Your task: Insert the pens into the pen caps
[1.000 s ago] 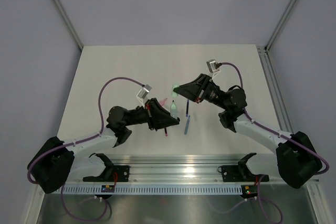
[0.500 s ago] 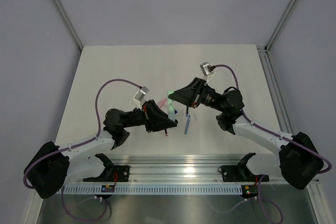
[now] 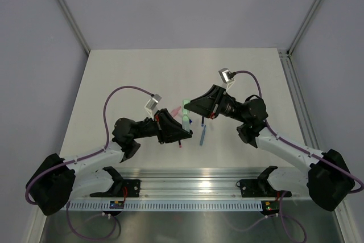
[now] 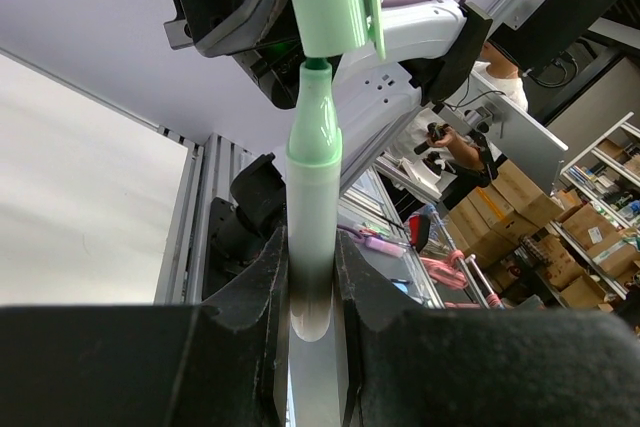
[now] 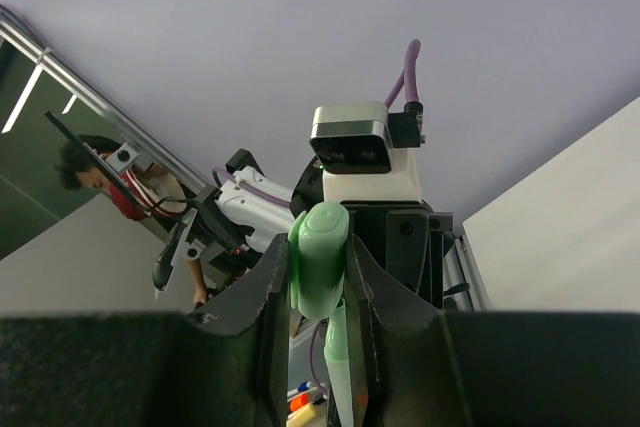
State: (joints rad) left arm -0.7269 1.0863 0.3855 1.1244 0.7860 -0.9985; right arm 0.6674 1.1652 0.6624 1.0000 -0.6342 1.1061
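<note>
- The left gripper (image 4: 312, 282) clamps a mint green pen (image 4: 314, 167), tip toward 12 o'clock.
- The right gripper (image 5: 318, 287) pinches the mint green cap (image 5: 319, 247), mouth meeting that tip.

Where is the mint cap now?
Top view: the mint cap hangs above mid-table in the right pincer, its mouth at the tip of the mint pen in the left pincer.
</note>
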